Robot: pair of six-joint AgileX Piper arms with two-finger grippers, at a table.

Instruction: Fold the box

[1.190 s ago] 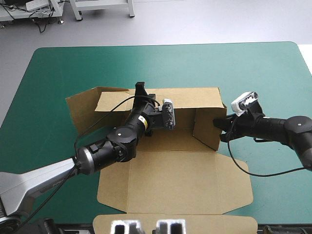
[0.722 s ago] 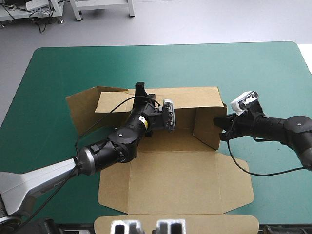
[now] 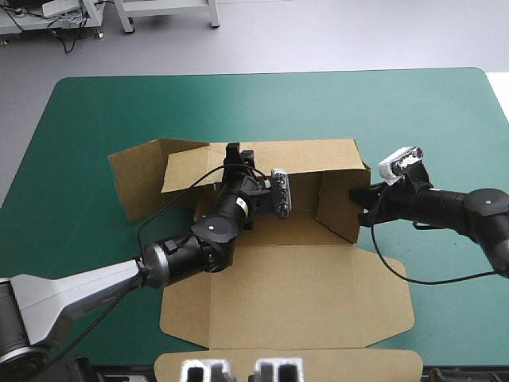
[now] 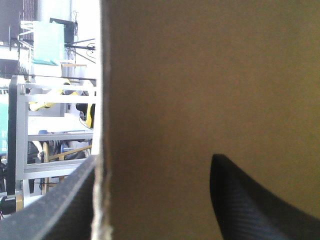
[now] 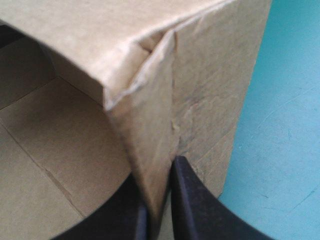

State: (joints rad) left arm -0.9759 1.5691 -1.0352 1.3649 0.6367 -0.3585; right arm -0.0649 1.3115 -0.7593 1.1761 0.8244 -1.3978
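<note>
Holding a half-built brown box (image 3: 278,302) that sits in the middle of the teal-green bench (image 3: 95,111), I work on it from both ends. The box's base lies flat. Its back wall (image 3: 318,155) stands upright along the far side of the base, and its lid (image 3: 286,298) lies open and flat on the near side of the base.

My right fingers (image 3: 363,199) are pressed together on the upright edge of the box's right wall (image 3: 338,211), the board pinched between them. I judge this grip keeps that wall standing square against the back wall, so the corner does not fall open.

My left fingers (image 3: 232,151) reach over the base to the top edge of the back wall, towards the box's left end. They stand apart and straddle the board: one finger is outside the wall, the other inside the box. I judge they are placed there to steady the back wall or take hold of it.

Beyond the back wall's left end, the box's left flap (image 3: 139,179) splays outward but already stands up off the bench; that side looks like the step in hand.

No printing or brand shows on the box. A small yellow sticker (image 3: 238,204) on my left arm is too small to read.
</note>
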